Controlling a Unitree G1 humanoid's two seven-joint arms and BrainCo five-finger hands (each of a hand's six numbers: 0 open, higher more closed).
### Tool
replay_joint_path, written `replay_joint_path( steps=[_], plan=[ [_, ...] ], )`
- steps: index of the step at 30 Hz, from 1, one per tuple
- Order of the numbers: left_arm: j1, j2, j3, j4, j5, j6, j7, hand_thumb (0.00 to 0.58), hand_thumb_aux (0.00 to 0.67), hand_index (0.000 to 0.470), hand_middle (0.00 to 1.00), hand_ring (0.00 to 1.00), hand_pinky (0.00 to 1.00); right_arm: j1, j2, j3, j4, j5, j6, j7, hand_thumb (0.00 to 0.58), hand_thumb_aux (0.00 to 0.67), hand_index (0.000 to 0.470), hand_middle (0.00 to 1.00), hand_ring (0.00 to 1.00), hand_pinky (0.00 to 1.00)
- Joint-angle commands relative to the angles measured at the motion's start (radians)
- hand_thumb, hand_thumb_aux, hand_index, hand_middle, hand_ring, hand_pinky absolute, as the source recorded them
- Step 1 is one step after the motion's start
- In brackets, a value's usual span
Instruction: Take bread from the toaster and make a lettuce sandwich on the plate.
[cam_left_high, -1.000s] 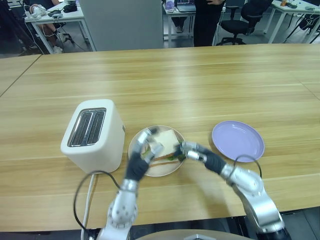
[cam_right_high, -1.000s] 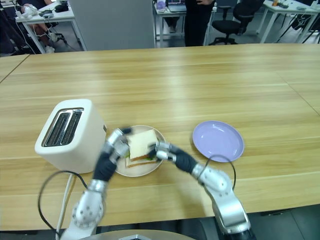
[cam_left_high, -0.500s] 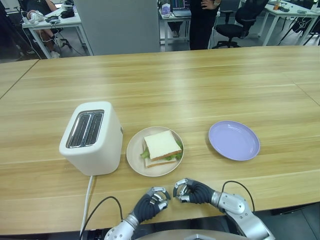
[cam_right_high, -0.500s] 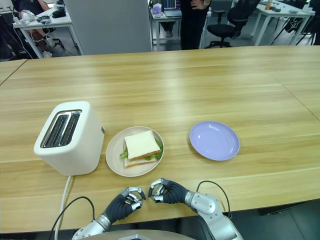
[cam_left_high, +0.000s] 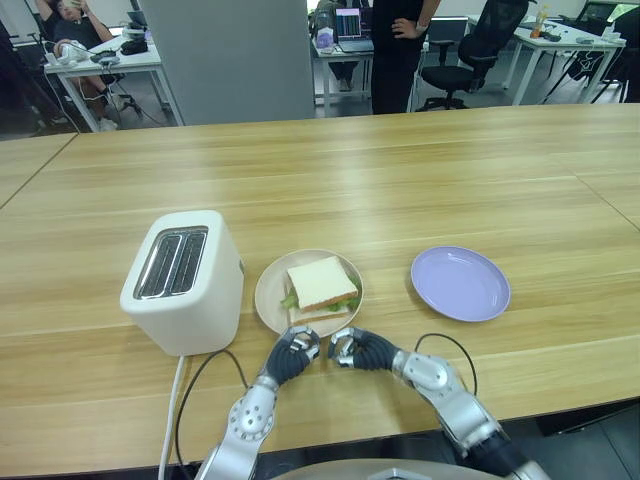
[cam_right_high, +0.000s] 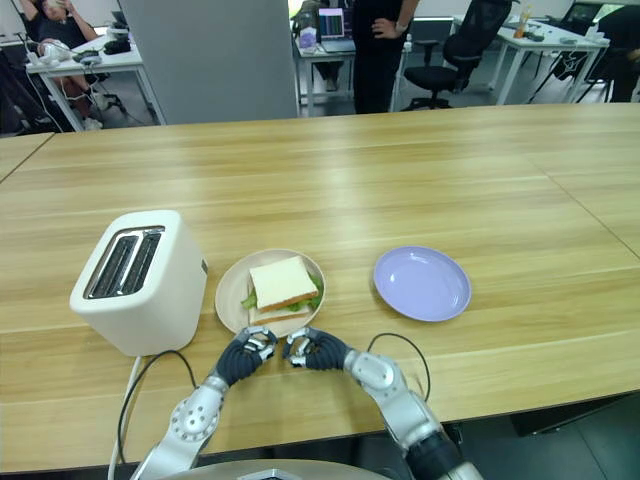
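Observation:
A sandwich (cam_left_high: 322, 288) of two white bread slices with green lettuce between them lies on the beige plate (cam_left_high: 270, 300) in the middle of the table. The white toaster (cam_left_high: 183, 279) stands to the plate's left, and its two slots look empty. My left hand (cam_left_high: 294, 352) and right hand (cam_left_high: 352, 349) hover side by side over the table just in front of the plate's near rim. Both have their fingers curled and hold nothing.
An empty purple plate (cam_left_high: 459, 283) lies to the right of the beige one. The toaster's cable (cam_left_high: 178, 420) runs over the table's near edge. A black cable loops by my right wrist (cam_left_high: 437, 350). Desks and office chairs stand behind the table.
A second ago both hands were at the sandwich on the plate. They pulled back to the near edge with nothing in them, then came forward to just short of the plate. The camera has shifted.

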Motion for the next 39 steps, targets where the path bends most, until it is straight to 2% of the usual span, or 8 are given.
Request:
replay_joint_path(
  steps=[1,23,25,27,28,29,31,39],
  plan=[
    [-0.176,-0.027,0.003,0.327,0.042,-0.004,0.048,0.580,0.670,0.460,1.00,1.00,1.00,-0.155,0.062,-0.040,0.395,-0.048,0.051,-0.134,0.580,0.670,0.460,1.00,1.00,1.00],
    [-0.859,-0.107,0.120,1.255,0.020,-0.290,0.104,0.580,0.665,0.456,1.00,1.00,1.00,-0.664,0.238,-0.235,1.017,-0.071,0.001,-0.390,0.580,0.670,0.460,1.00,1.00,1.00],
    [-0.840,-0.112,0.131,1.240,0.007,-0.321,0.089,0.438,0.339,0.233,1.00,1.00,1.00,-0.661,0.229,-0.267,1.011,-0.049,0.002,-0.365,0.580,0.670,0.460,0.97,0.97,0.97],
    [-0.804,-0.121,0.142,1.211,-0.011,-0.362,0.069,0.438,0.339,0.233,1.00,1.00,1.00,-0.649,0.213,-0.307,0.995,-0.015,0.001,-0.323,0.580,0.670,0.460,0.97,0.97,0.97],
    [-0.771,-0.127,0.150,1.180,-0.027,-0.396,0.050,0.000,0.000,0.000,1.00,1.00,1.00,-0.633,0.198,-0.331,0.977,0.008,-0.006,-0.286,0.261,0.173,0.119,0.66,0.66,0.66],
    [-0.732,-0.133,0.155,1.141,-0.043,-0.430,0.033,0.000,0.000,0.000,1.00,1.00,1.00,-0.611,0.183,-0.358,0.953,0.039,-0.006,-0.246,0.000,0.000,0.000,0.42,0.42,0.42],
    [-0.623,-0.150,0.157,1.013,-0.077,-0.482,-0.006,0.000,0.000,0.000,0.71,0.71,0.71,-0.529,0.149,-0.396,0.843,0.099,0.008,-0.147,0.000,0.000,0.000,0.01,0.01,0.01],
    [0.112,-0.207,0.041,-0.081,-0.215,-0.378,-0.088,0.000,0.000,0.000,0.01,0.01,0.01,0.187,-0.018,-0.379,-0.430,0.341,0.368,0.083,0.000,0.000,0.000,0.00,0.00,0.00]
  ],
)
